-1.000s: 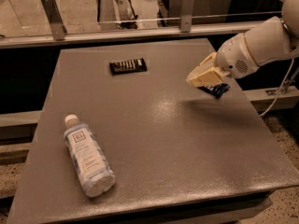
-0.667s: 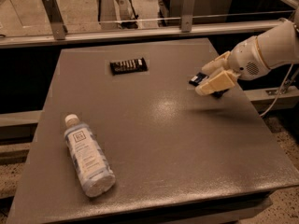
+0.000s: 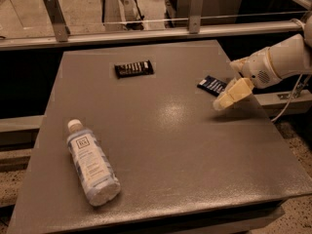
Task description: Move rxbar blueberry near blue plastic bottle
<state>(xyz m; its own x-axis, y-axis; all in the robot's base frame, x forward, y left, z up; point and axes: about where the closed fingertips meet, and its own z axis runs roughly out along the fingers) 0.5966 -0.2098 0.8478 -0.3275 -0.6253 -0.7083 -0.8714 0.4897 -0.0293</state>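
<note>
Blue snack bar (image 3: pixel 213 85) lay flat at the far right of the counter (image 3: pixel 170 145), with the gripper (image 3: pixel 229 96) low just to its right

The bar looked free on the surface, not lifted; the jaws were wide open. The bottle (image 3: pixel 92 165) lay on its side at the near left, cap toward the far edge and well apart from the bar, so the move seemed barely begun. A black bar (image 3: pixel 133 68) sat at the far middle. The counter was plain grey with a dull sheen; a metal rail (image 3: pixel 146 33) and glass ran behind it, with speckled floor beyond
</note>
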